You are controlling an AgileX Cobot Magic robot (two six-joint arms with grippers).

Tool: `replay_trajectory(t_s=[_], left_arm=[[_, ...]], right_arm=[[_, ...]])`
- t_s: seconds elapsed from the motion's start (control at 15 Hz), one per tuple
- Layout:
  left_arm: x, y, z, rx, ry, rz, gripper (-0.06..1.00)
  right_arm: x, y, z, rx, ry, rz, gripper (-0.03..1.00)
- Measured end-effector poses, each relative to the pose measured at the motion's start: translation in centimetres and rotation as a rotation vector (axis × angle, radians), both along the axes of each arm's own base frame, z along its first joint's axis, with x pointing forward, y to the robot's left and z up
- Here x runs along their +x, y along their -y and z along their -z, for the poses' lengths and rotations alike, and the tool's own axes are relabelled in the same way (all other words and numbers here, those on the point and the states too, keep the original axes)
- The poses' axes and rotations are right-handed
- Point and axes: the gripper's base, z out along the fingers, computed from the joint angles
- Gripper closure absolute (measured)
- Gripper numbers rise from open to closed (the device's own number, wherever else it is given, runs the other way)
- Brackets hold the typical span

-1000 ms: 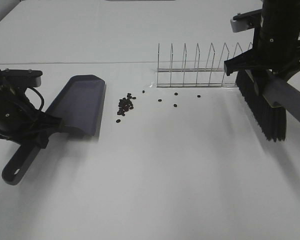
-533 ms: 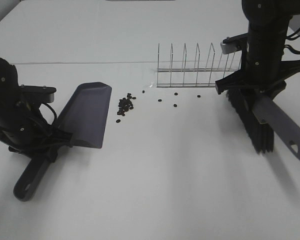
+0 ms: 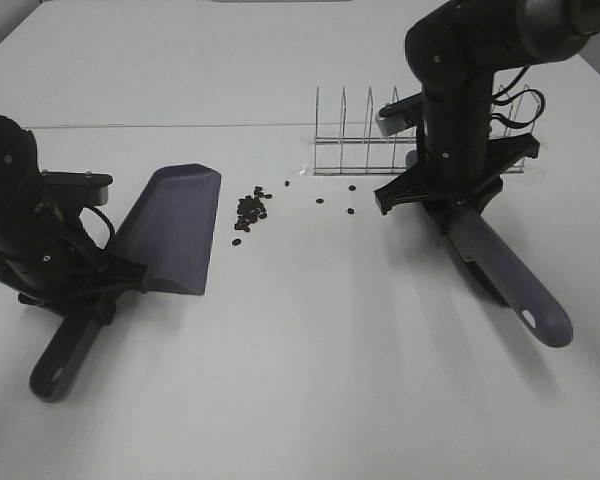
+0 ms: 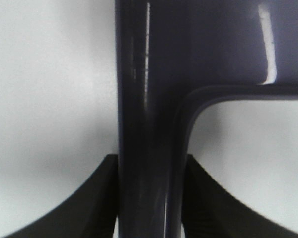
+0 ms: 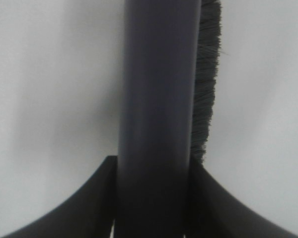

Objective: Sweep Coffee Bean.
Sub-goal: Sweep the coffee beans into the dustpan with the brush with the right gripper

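Observation:
The coffee beans (image 3: 249,208) lie in a small pile on the white table, with a few loose ones (image 3: 350,211) to its right. The grey dustpan (image 3: 175,230) rests left of the pile with its open edge facing it. My left gripper (image 3: 80,290) is shut on the dustpan handle (image 4: 149,124), with a finger (image 4: 102,198) on each side. My right gripper (image 3: 450,195) is shut on the grey brush handle (image 3: 505,275) just right of the loose beans. The black bristles (image 5: 208,74) show in the right wrist view and are mostly hidden in the high view.
A wire dish rack (image 3: 365,135) stands at the back, just behind the loose beans and the right arm. The table's far edge line runs behind the dustpan.
My right arm has swung left with the brush, from the rack's right end to just beside the loose beans. The left arm shifted the dustpan slightly right earlier and now holds still.

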Motion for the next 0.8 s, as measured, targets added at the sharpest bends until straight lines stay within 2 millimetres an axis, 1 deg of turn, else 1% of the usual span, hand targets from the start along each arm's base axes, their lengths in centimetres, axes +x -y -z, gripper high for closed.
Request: replay_trajectory(t_s=[0.2, 0.4, 0.6, 0.67, 0.73, 0.8], left_arm=[[0.0, 0.0, 0.0, 0.0, 0.0, 0.0, 0.59], [0.0, 0.0, 0.0, 0.0, 0.0, 0.0, 0.59], [0.0, 0.0, 0.0, 0.0, 0.0, 0.0, 0.59], [0.0, 0.0, 0.0, 0.0, 0.001, 0.0, 0.59], [0.0, 0.0, 0.0, 0.0, 0.001, 0.0, 0.59], [0.0, 0.0, 0.0, -0.001, 0.003, -0.001, 0.59]], right_arm=[[0.8, -2.9, 0.2, -0.008, 0.007, -0.045, 0.61], [1.6, -5.2, 1.0, 0.013, -0.022, -0.082, 0.61], [1.8, -7.2, 1.0, 0.055, -0.029, -0.136, 0.61], [1.8, -8.1, 0.9, 0.069, -0.028, -0.171, 0.61], [1.5, -9.3, 0.7, 0.088, -0.022, -0.204, 0.61], [0.9, -11.5, 0.5, 0.134, -0.009, -0.251, 0.61]])
